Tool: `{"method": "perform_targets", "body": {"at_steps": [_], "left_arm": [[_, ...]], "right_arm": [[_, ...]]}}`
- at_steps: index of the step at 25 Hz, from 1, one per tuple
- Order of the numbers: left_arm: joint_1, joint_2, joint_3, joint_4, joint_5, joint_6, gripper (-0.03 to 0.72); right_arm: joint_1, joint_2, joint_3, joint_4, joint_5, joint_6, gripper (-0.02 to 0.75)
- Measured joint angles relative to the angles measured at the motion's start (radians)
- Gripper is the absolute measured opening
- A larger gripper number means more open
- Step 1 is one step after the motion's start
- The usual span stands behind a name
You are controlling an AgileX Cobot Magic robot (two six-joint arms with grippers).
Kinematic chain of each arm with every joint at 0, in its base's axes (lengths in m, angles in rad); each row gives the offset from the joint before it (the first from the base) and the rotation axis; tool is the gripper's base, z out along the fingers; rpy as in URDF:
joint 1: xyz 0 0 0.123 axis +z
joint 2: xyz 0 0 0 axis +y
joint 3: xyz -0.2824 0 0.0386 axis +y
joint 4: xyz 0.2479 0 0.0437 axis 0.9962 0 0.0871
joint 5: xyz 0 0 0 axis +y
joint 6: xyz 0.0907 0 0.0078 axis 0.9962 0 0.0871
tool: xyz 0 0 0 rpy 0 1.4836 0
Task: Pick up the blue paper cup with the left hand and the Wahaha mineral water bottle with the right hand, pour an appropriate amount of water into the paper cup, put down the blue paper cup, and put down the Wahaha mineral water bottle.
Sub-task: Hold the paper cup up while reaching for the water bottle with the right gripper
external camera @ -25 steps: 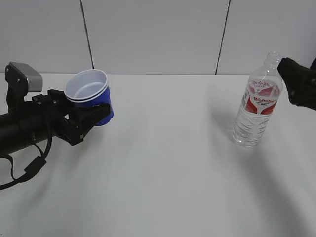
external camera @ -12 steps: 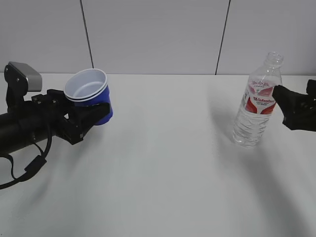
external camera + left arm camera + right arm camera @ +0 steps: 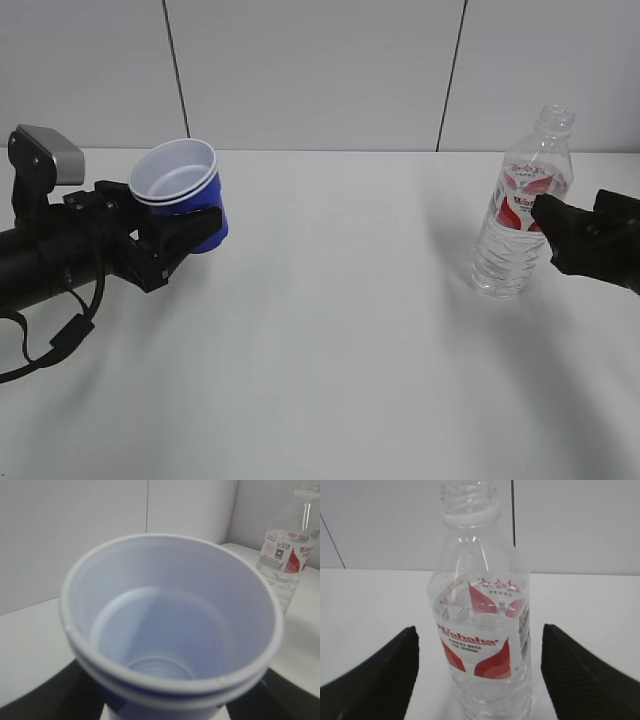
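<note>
Wahaha mineral water bottle [image 3: 520, 215], uncapped, standing upright on the white table [image 3: 340, 340] at the right, clear water [image 3: 487, 690] showing through its ribbed lower body. In the right wrist view the bottle stands centred between the two dark fingers [image 3: 375, 672] of the right gripper [image 3: 480, 672], which are spread wide with a clear gap on each side; nothing touches the plastic yet. In the exterior view that gripper sits just beside the bottle at label height. Step in hand, as judged: the right arm's approach to grasp the bottle. The next move calls for a short advance so the fingers flank the body at or below the label, then closure firm enough to lift without crushing the thin wall or tipping the open neck. Well apart, at the left, the blue paper cup [image 3: 182, 195] is held clear of the table, clamped by the left gripper [image 3: 175, 240], mouth tilted slightly toward the camera, its white interior looking empty.
</note>
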Motion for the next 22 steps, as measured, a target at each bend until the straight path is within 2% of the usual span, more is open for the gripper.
{"method": "perform_targets", "body": {"at_steps": [6,17,22], "left_arm": [[0.0,0.0,0.0,0.0,0.0,0.0,0.498],[0.0,0.0,0.0,0.0,0.0,0.0,0.498],[0.0,0.0,0.0,-0.008,0.0,0.0,0.498]], "right_arm": [[0.0,0.123,0.0,0.0,-0.099,0.039,0.568],[0.0,0.202,0.0,-0.02,-0.106,-0.009,0.57],[0.0,0.202,0.0,-0.07,-0.108,-0.013,0.65]]}}
